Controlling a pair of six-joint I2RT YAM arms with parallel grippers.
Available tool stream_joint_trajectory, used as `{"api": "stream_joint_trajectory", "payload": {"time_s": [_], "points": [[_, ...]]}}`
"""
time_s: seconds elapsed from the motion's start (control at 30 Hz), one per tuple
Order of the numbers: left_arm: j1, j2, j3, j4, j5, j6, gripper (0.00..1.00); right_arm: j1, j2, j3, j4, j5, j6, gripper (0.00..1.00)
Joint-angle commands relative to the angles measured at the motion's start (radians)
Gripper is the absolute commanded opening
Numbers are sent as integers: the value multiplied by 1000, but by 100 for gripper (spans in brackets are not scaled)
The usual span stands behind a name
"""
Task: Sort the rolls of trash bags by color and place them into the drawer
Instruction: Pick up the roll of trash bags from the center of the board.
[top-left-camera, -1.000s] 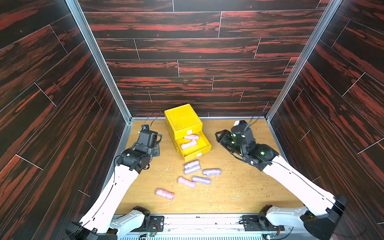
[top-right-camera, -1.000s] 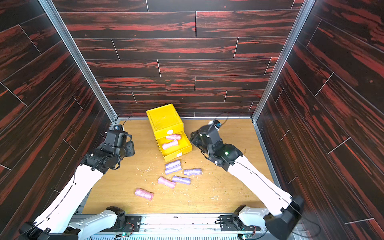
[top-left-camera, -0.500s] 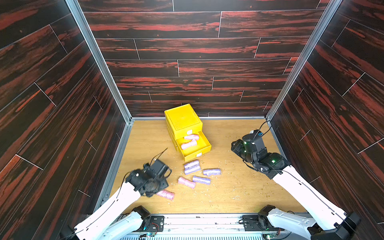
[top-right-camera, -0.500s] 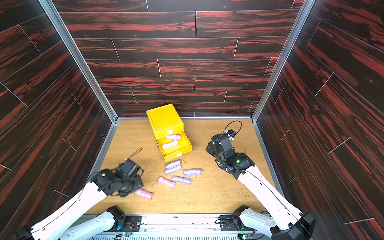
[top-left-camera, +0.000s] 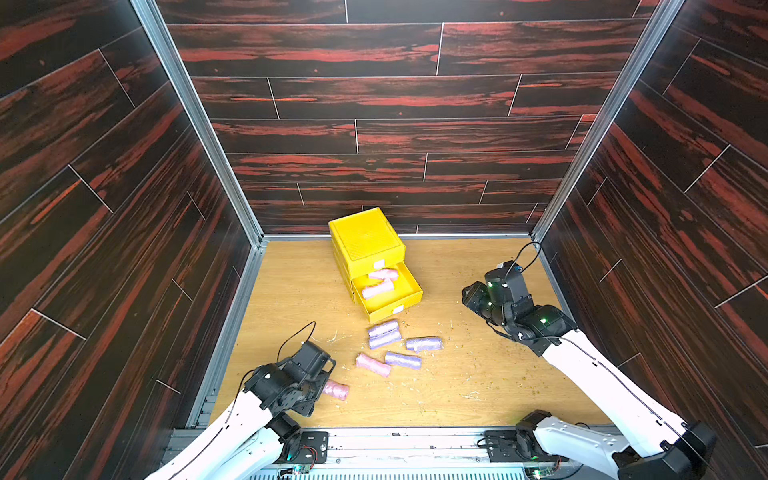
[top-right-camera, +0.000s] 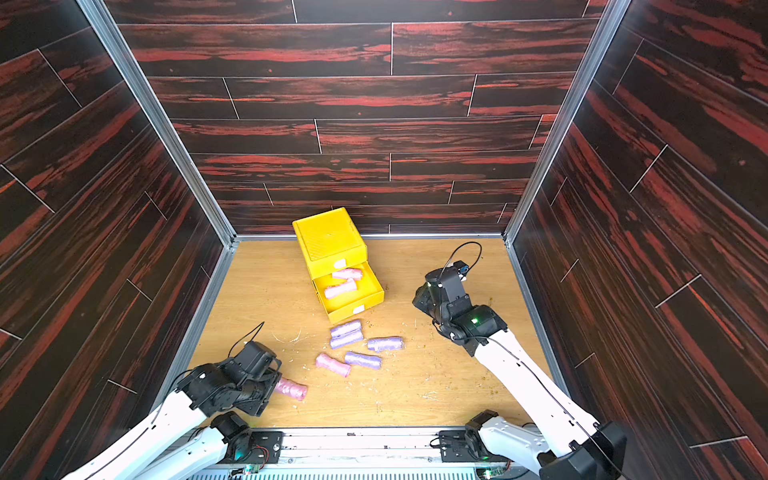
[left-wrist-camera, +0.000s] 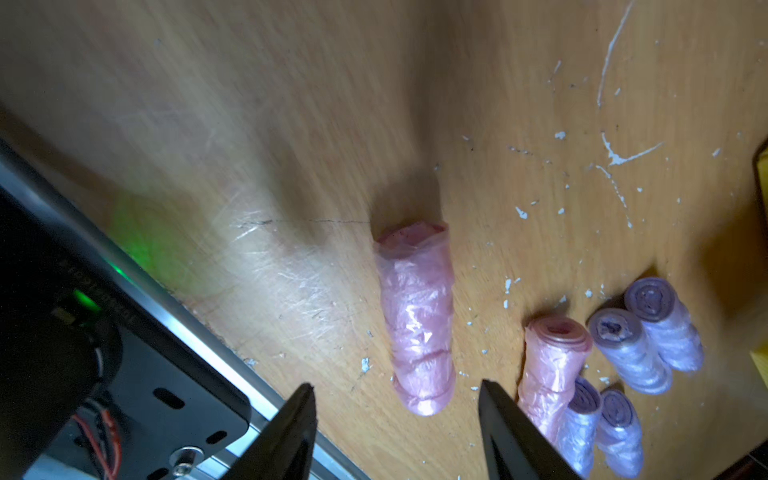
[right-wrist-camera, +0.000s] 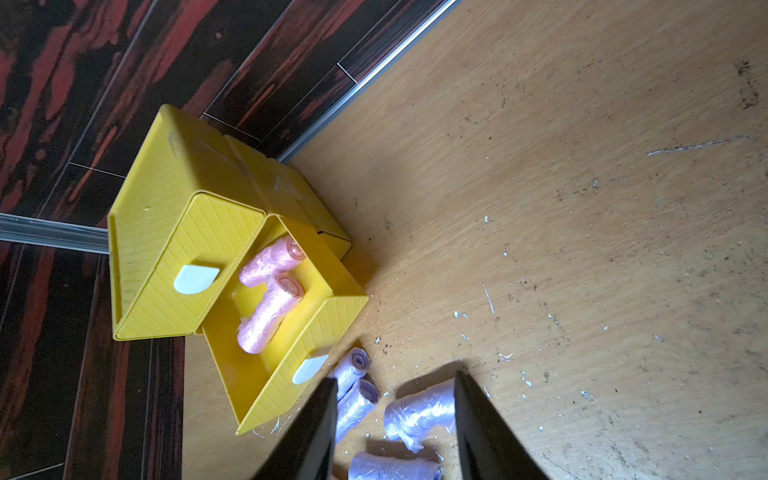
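Jaws of the left gripper (left-wrist-camera: 397, 388) stand apart, holding nothing, their tips flanking one end of a crinkly pink plastic roll (left-wrist-camera: 417, 324) that lies on the wooden tabletop (top-left-camera: 299, 291) near the front edge. A second ago this arm was up beside the bright yellow ribbed-plastic drawer chest (top-left-camera: 365, 243). The right gripper (right-wrist-camera: 395, 377), also parted and empty, has drawn back from the chest toward the right wall. Inside the pulled-out drawer (top-left-camera: 380, 313) lie two pink rolls (top-left-camera: 377, 289). In front of it, four lavender rolls (top-left-camera: 384, 334) and a second loose pink roll (top-left-camera: 373, 365) lie unmoved.
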Motion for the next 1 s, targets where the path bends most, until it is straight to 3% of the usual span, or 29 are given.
{"api": "stream_joint_trajectory", "payload": {"time_s": [0.0,0.2,0.63,0.8,0.97], "points": [[-13,101,33,22,17,-51,66,-9,14,-9,11,-23,-16,49],[-64,171,-23,164,44,-127,67,-16,18,-9,11,-28,-17,48],[-69,232,-150,345,44,-169,62,-23,24,-20,18,-49,-24,48],[-69,239,-172,373,34,-171,48,-25,21,-26,24,-61,-23,48],[-69,201,-157,345,11,-157,17,-25,18,-26,21,-59,-25,47]]}}
